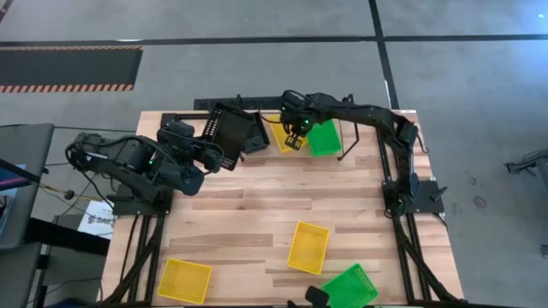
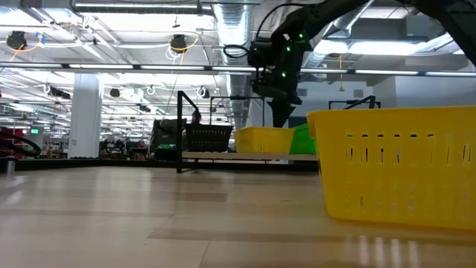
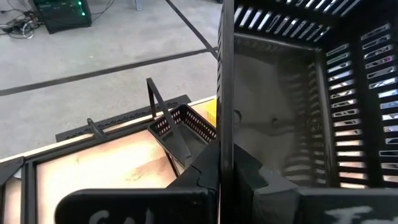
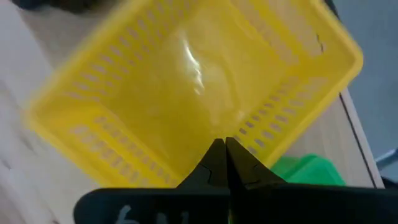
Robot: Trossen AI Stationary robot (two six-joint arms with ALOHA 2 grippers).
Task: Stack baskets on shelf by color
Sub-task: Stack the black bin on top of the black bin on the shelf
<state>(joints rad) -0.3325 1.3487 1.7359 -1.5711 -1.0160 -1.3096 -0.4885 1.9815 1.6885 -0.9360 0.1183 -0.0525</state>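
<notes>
Black basket [image 1: 228,133], slotted sides, tilted, pinched by left gripper [image 1: 214,152]; right gripper [image 1: 297,130] closed, empty, above yellow basket [image 4: 193,93].

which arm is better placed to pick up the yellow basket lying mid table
Right. The left gripper is shut on a black basket; the right gripper holds nothing above the shelf's yellow basket, nearer the mid-table one.

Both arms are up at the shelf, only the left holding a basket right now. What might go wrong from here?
1. The left gripper pinches only one wall of its black basket, which hangs tilted; it may swing, slip, or land skewed on the black basket already on the shelf.
2. The right gripper is empty above the yellow basket, which sits next to the green basket; lowering may nudge green.
3. The arms work close together and could clash.
</notes>
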